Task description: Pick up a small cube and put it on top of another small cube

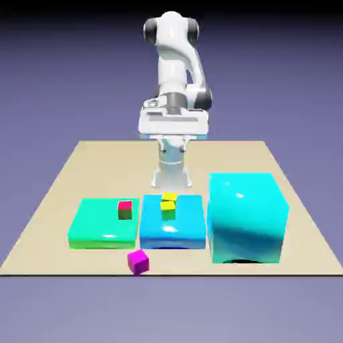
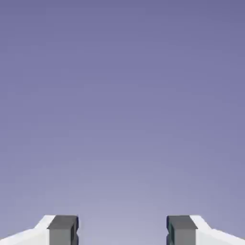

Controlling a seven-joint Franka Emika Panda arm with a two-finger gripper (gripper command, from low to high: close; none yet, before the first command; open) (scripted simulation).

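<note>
While tool [image 2: 122, 232] is held wide open, empty — small cube [image 1: 139, 261] is seen on surface [image 1: 60, 191], corner turned toward camera; no long axis.

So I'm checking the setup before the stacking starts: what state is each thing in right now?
magenta cube: on the table, in front of the flat blocks, untouched.
red-topped cube: resting on the green flat block, nothing on it.
yellow cubes: two, close together on the blue flat block.
big cyan block: standing on the table at the exterior view's right.
gripper: fingers apart, nothing between them.
</note>
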